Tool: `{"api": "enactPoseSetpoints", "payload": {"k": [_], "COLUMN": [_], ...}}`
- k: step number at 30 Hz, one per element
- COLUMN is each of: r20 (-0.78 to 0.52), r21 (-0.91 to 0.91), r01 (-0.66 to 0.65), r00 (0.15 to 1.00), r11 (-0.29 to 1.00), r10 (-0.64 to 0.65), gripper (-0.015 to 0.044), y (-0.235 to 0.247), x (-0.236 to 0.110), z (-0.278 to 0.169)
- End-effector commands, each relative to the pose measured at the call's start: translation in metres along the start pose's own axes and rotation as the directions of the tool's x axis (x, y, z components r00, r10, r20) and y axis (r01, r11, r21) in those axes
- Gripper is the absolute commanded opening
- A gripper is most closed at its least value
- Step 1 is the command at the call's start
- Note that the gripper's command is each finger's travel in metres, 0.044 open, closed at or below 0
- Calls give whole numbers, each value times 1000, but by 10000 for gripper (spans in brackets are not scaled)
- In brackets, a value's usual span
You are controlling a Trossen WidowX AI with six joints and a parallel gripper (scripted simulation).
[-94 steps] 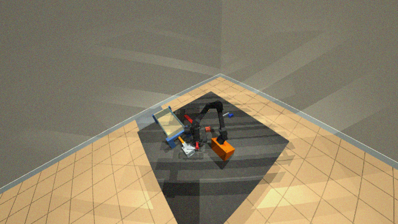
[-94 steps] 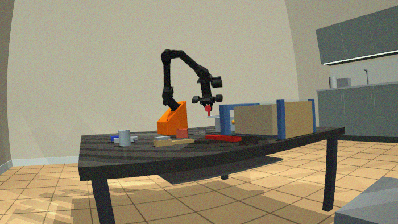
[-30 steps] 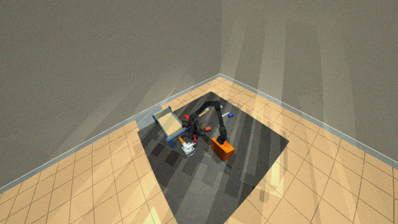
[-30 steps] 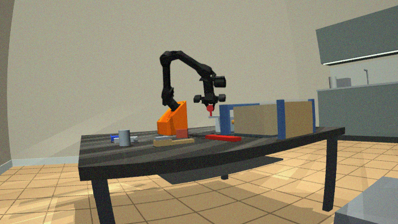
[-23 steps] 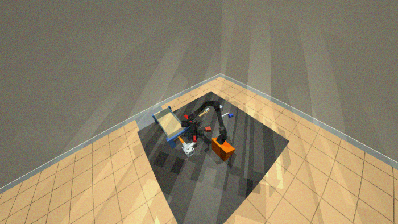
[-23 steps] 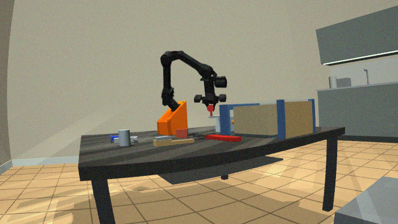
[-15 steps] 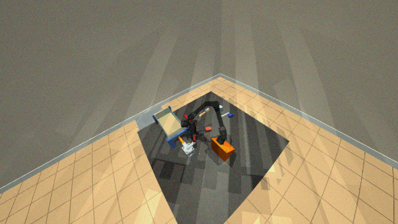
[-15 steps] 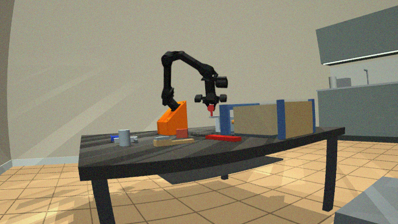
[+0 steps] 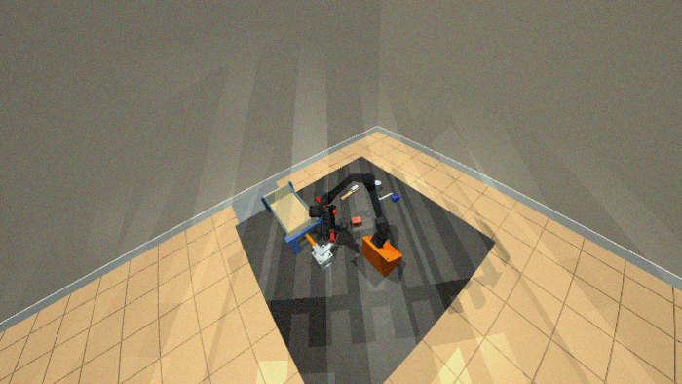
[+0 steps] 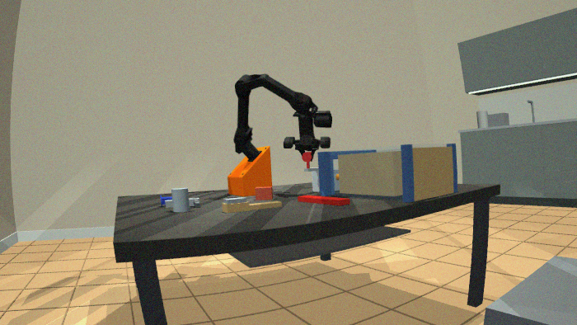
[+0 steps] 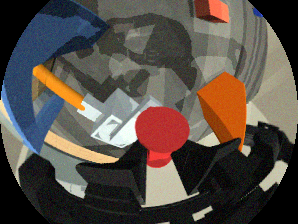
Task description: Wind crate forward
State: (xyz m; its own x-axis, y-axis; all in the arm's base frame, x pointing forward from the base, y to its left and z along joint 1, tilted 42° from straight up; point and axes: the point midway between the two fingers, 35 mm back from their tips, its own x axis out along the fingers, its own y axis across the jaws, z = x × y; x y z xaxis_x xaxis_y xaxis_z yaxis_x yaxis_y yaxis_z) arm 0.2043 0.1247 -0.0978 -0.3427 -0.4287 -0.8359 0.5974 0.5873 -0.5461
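Crate (image 10: 389, 173): I see it tan, flat inside the blue-posted guard cubby (image 10: 407, 172), off to the side of my jaws and lower than they are.
Jaws: my gripper (image 10: 307, 152) is clamped on the red winch handle (image 11: 160, 132); its round knob fills the wrist view right at the jaws, the shaft pointing down.
Winch (image 11: 113, 117): I read it as the pale grey block directly under the jaws, by the cubby mouth; the handle's lower end hangs above it, and I cannot tell whether they touch.
Strap (image 11: 59, 87): an orange line running from the winch toward the cubby, beside the jaws in the wrist view.
Arm base (image 10: 252, 173): orange wedge behind the jaws, on the bench (image 10: 255, 235).
Red bar (image 10: 323, 200): lying flat on the bench below the jaws, nearer the exterior camera.
Other tools: a grey cylinder (image 10: 180, 200), a small red block (image 10: 263, 192) and a tan bar (image 10: 251, 205), all well away from the jaws.
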Motion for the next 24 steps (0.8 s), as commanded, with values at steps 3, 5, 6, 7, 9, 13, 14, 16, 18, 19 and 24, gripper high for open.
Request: {"api": "enactPoseSetpoints", "payload": {"k": [3, 5, 6, 7, 9, 13, 14, 16, 18, 19, 24], "r20": [38, 38, 38, 38, 38, 38, 38, 38, 38, 38, 38], "r21": [11, 11, 11, 11, 11, 11, 11, 11, 11, 11, 11], "r01": [-69, -69, -70, -70, -70, -70, -70, -70, -70, -70, -71], "r00": [997, 997, 997, 997, 997, 997, 997, 997, 997, 997, 997], "r11": [998, 998, 998, 998, 998, 998, 998, 997, 997, 997, 997], "r10": [69, 69, 69, 69, 69, 69, 69, 69, 70, 70, 70], "gripper": [0, 0, 0, 0, 0, 0, 0, 0, 0, 0, 0], "y": [25, 25, 26, 27, 27, 29, 30, 33, 35, 36, 42], "x": [-6, -6, -7, -7, -7, -8, -8, -8, -9, -9, -10], "z": [13, 13, 13, 13, 13, 14, 14, 15, 16, 16, 17]}}
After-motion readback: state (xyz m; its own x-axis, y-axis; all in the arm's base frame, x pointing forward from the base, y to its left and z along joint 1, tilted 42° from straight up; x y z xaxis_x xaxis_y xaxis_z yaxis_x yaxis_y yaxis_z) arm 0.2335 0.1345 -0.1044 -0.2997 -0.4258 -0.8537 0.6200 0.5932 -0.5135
